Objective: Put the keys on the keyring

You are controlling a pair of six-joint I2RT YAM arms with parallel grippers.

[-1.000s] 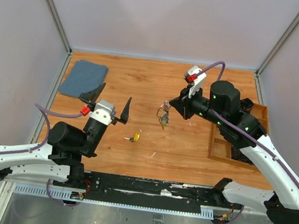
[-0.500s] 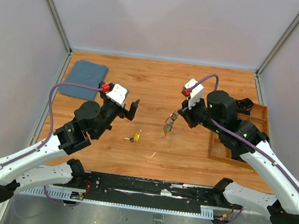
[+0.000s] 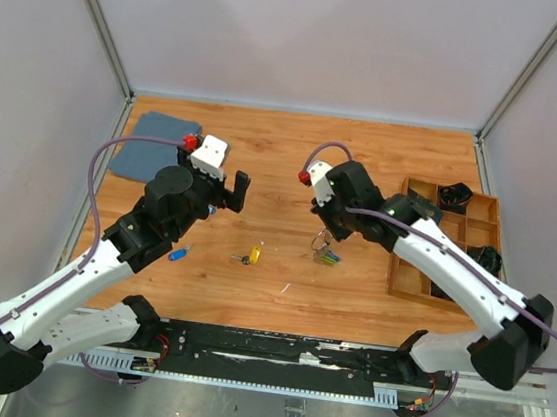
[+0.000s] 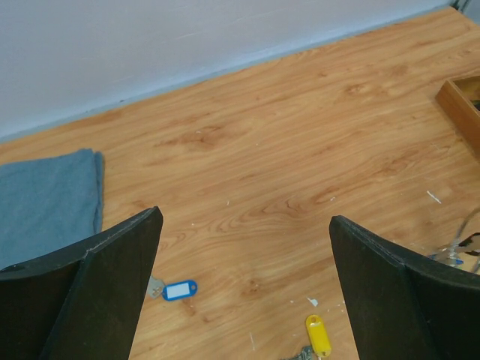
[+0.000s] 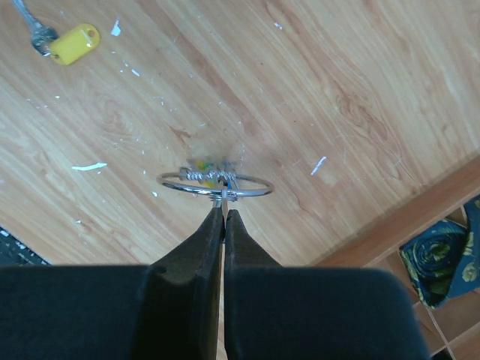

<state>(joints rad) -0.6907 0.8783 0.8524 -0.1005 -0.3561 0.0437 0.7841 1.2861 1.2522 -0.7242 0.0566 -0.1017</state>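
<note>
My right gripper (image 3: pixel 325 234) is shut on the keyring (image 5: pixel 214 184), a thin silver loop pinched at its near edge by my fingertips (image 5: pixel 216 219). A few keys with coloured tags (image 3: pixel 326 257) hang from it, blurred, above the wooden table. My left gripper (image 3: pixel 230 191) is open and empty above the table's left middle. In the left wrist view (image 4: pixel 244 217) a blue-tagged key (image 4: pixel 174 289) and a yellow-tagged key (image 4: pixel 317 334) lie loose below its spread fingers. Both also show from above, blue (image 3: pixel 181 253) and yellow (image 3: pixel 251 256).
A folded blue cloth (image 3: pixel 151 145) lies at the far left. A wooden compartment tray (image 3: pixel 406 283) with dark items stands at the right edge, close to my right arm. Small white specks litter the table (image 3: pixel 284 159).
My left arm has stretched out over the table, uncovering the blue-tagged key. My right gripper has moved nearer and lower with the keyring, still well above the table.
</note>
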